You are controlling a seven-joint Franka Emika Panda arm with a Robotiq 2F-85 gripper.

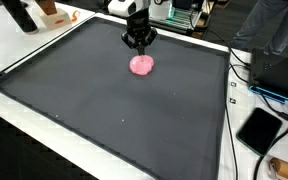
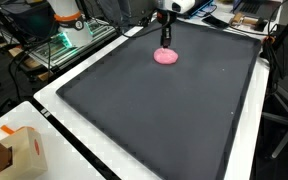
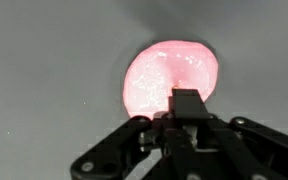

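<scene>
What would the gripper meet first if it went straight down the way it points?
Probably the pink lump on the dark mat, directly under the gripper; the gap between them is unclear.

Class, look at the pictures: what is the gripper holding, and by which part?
Nothing: the gripper hovers above the pink lump, which lies on the mat.

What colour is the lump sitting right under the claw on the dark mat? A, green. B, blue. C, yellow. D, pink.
D: the lump just below the claw is plainly pink against the dark mat, and the wrist view shows the same pink.
</scene>
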